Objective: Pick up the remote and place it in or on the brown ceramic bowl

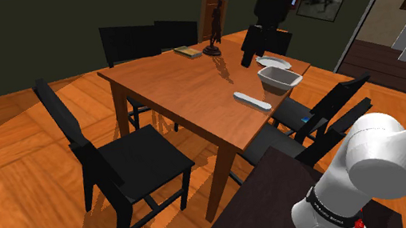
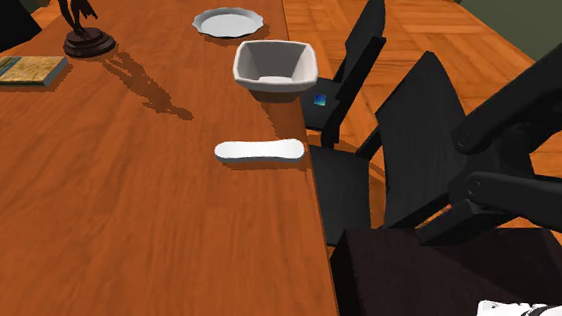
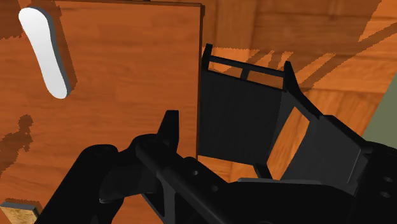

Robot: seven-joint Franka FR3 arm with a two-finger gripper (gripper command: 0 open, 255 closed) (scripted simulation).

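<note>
Remote (image 2: 259, 152): found lying flat on the wooden table (image 2: 116, 202), near the edge that runs along the second exterior view's right. One rounded end points toward that edge. It is untouched and the pick-up has not begun.

Bowl (image 2: 273, 84): stands farther along the same edge, apart from the remote with bare tabletop between them. It is upright, open and empty. A plate (image 2: 229, 22) sits just beyond it. In my judgement this layout favours a short carry along the edge, with nothing in the path.

Gripper (image 1: 248, 55): hangs high over the far end of the table in the shoulder view, above the plate and bowl and well apart from the remote. Whether it is released or clenched cannot be told. It is not grasping the remote. The height suggests an approach stance.

Other items: a dark figurine (image 2: 82, 25) and a book (image 2: 22, 70) occupy the far left of the second exterior view, clear of the work. Black chairs (image 2: 372, 117) stand close along the right edge.

Appearance of the remote: plain white, slim and elongated, with rounded ends and a slightly narrower middle. The wrist view shows a thin grey side. No buttons are discernible. The low profile probably calls for a grasp across its narrow width. The bowl is drawn whitish-grey and squarish, not brown.
</note>
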